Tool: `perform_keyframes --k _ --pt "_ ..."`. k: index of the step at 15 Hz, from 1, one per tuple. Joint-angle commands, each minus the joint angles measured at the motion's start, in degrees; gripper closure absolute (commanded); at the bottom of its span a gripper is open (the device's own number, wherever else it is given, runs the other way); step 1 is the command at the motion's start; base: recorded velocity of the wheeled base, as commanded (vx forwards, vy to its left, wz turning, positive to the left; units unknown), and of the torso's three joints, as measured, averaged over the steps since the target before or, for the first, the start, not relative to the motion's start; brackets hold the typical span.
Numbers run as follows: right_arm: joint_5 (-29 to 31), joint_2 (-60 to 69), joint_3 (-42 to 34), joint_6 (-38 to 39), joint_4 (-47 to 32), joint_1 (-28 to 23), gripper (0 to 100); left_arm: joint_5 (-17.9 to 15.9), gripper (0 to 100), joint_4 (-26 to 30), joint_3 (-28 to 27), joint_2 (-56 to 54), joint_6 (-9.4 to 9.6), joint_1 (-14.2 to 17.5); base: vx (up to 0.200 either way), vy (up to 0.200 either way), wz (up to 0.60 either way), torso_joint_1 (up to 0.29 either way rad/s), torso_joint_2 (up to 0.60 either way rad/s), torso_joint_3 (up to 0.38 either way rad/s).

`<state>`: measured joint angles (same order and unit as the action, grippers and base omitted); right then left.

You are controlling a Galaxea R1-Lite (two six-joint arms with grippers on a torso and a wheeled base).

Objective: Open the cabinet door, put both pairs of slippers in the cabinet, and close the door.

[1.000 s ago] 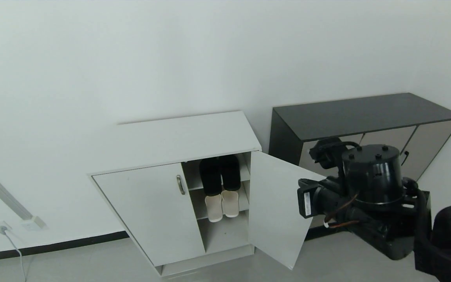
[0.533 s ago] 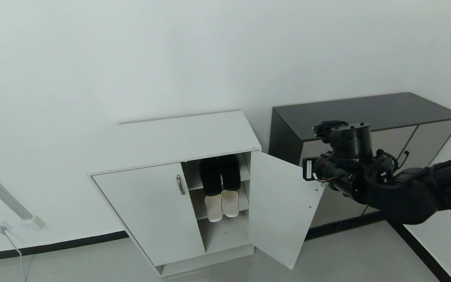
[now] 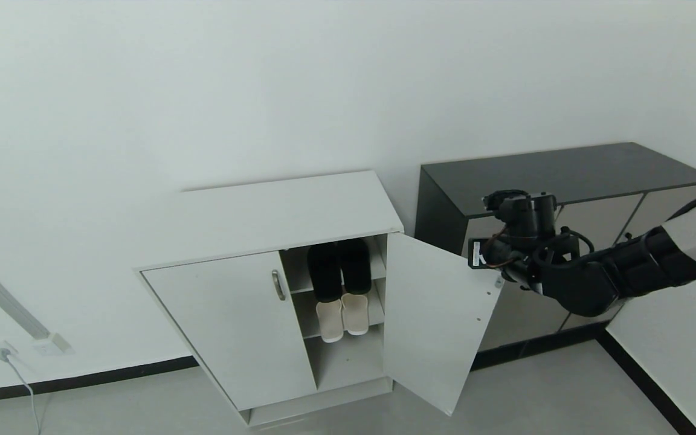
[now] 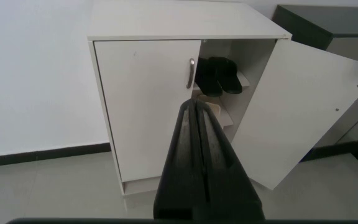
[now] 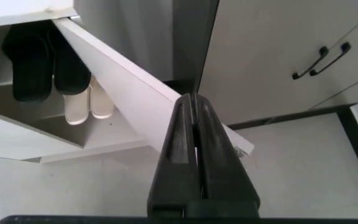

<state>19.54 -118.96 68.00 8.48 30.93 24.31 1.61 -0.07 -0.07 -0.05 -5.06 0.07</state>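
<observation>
At right middle of the head view, the right arm point(image 3: 589, 275) has stretched farther in than a second ago, its wrist by the upper outer corner of the open cabinet door point(image 3: 432, 320). The right gripper point(image 5: 196, 99) and left gripper point(image 4: 194, 106) are both pressed closed and empty. The black slippers point(image 3: 339, 269) and white slippers point(image 3: 342, 317) stay shelved at centre.

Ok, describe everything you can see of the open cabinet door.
The open door is a plain white flat panel, board-like, hinged on the right side of the white cabinet. It stands upright, swung wide outward, with two small holes near its free edge. The right hand, shut, sits at that edge's upper corner; contact is unclear.
</observation>
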Motion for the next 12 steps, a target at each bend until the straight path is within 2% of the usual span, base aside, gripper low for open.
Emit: perform_keyframes --k 1,12 --pt "-0.9 -3.6 2.0 0.1 0.1 -1.6 100 0.0 100 0.0 0.0 0.0 0.05 0.0 0.000 0.000 0.00 0.000 0.00 0.000" --pt "-2.8 -11.3 7.5 0.1 1.0 -4.8 100 0.1 100 0.0 0.0 0.0 -0.04 0.0 0.000 0.000 0.00 0.000 0.00 0.000"
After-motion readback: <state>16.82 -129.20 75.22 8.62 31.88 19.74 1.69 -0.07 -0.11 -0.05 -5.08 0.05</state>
